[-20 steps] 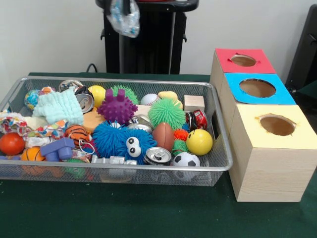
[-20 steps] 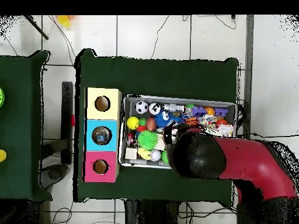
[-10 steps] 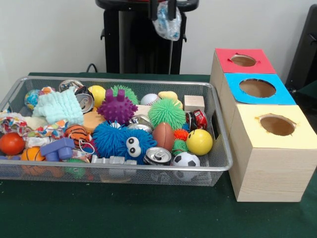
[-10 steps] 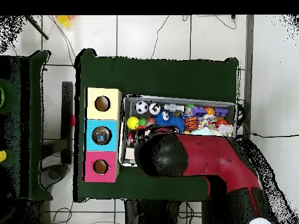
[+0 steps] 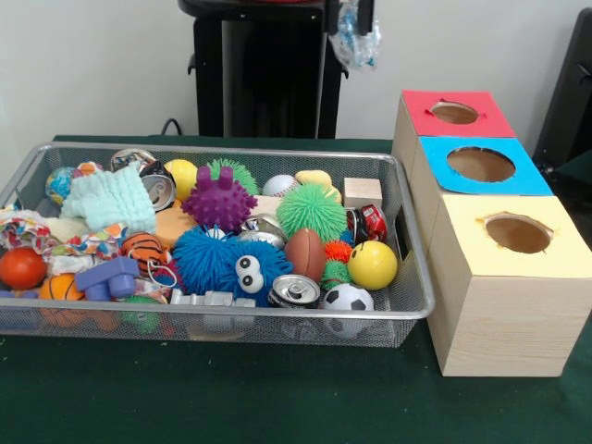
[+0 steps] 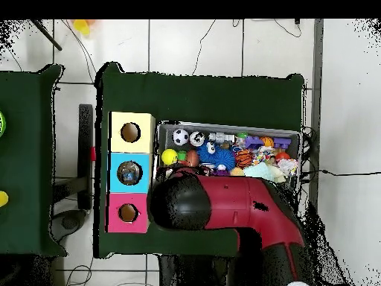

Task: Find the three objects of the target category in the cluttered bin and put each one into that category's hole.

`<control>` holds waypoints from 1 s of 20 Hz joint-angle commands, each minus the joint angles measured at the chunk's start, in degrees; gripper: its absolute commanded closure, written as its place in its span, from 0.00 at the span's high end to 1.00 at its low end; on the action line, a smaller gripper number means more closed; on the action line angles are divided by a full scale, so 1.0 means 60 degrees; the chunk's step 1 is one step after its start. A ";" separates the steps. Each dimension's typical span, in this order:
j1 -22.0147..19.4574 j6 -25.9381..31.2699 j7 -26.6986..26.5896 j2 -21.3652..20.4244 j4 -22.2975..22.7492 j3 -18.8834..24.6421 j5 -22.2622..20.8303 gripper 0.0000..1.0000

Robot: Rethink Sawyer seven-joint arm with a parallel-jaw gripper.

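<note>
Front view: the gripper [image 5: 351, 13] clamps a bottle [image 5: 357, 42] at the top edge — the bin [image 5: 418, 277] lies below it, the red hole [image 5: 454, 113] lower right; overhead view: the arm [image 6: 223, 205] hides the gripper, with the hole [image 6: 128, 213] just beside the arm's dark end.

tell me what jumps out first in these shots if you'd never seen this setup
The wire bin crammed with bright toys catches the eye first, above all the blue fuzzy toy with googly eyes near its front. To its right in the front view stands a row of wooden boxes with red, blue and yellow holes. High at the top edge, the gripper dangles a crinkly plastic bottle.
</note>
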 commanded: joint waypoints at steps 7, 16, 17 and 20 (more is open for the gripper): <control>0.1725 0.0025 0.3907 0.1349 -0.0905 -0.1367 0.0466 0.00; 0.2430 -0.0709 0.4099 0.2291 -0.1184 -0.1589 0.0995 0.00; 0.2478 -0.0849 0.4102 0.2400 -0.1207 -0.1609 0.1011 0.00; 0.2633 -0.1115 0.4129 0.2671 -0.1283 -0.1693 0.1081 0.00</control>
